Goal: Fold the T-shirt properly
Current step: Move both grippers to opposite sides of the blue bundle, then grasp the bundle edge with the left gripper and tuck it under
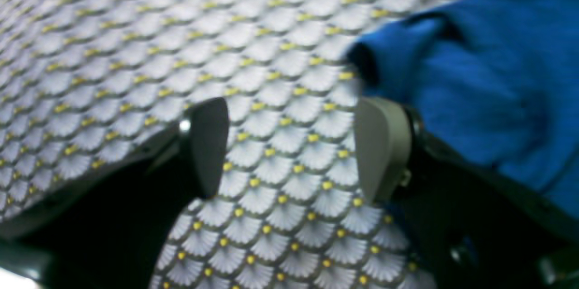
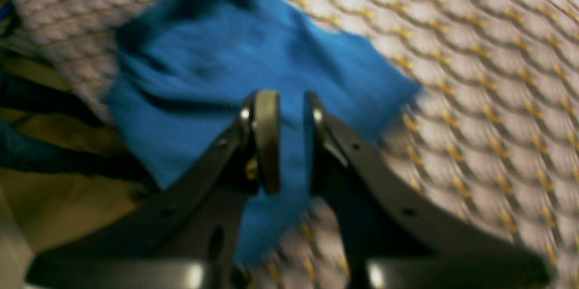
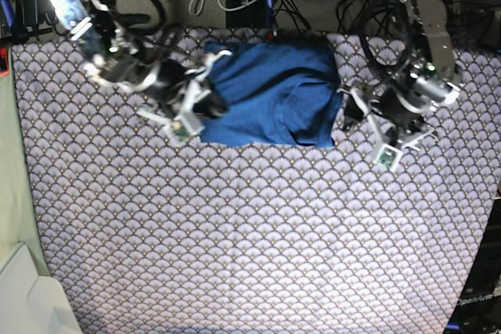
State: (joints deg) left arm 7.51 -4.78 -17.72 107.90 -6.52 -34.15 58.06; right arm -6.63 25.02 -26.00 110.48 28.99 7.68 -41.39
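Blue knit: the T-shirt (image 3: 270,95) lies folded, long axis sideways, at the surface's (image 3: 235,232) far edge.
Left gripper (image 1: 291,149): jaws wide, empty — shirt just beside.
Right gripper (image 2: 289,142): jaws narrow over the shirt's edge — grip unclear.
Hidden: sleeves, blurred wrist views.

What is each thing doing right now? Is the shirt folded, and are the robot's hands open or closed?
T-shirt: folded into a rough rectangle, a bit rumpled, lying on the patterned cloth.
Patterned cloth: spread flat under everything.
Left hand: open, holding nothing, beside the shirt's edge.
Right hand: fingers nearly together over the shirt, with blue fabric in the narrow gap; a firm grip cannot be told.
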